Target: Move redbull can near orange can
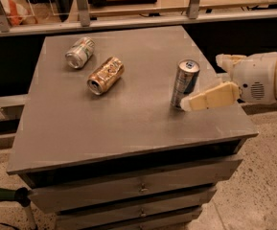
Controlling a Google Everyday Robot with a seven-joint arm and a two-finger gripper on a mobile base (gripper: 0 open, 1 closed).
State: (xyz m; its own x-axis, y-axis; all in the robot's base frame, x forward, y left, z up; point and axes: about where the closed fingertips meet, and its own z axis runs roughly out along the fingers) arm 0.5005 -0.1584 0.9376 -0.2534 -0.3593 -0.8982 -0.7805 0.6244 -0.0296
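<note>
The redbull can (185,83) stands upright on the right side of the grey cabinet top (128,119); it is slim, silver and blue. The orange can (105,75) lies on its side at the centre-left, well apart from it. My gripper (201,82) comes in from the right at can height and is open. Its near finger (210,97) has its tip well above the table, only overlapping the base of the redbull can in the view. Its far finger (228,59) sits to the right of the can's top. The can is not between the fingers.
A wider silver can with green and red markings (79,52) lies on its side at the back left, close to the orange can. Drawers (138,188) are below the top. A railing and shelf (138,20) run behind.
</note>
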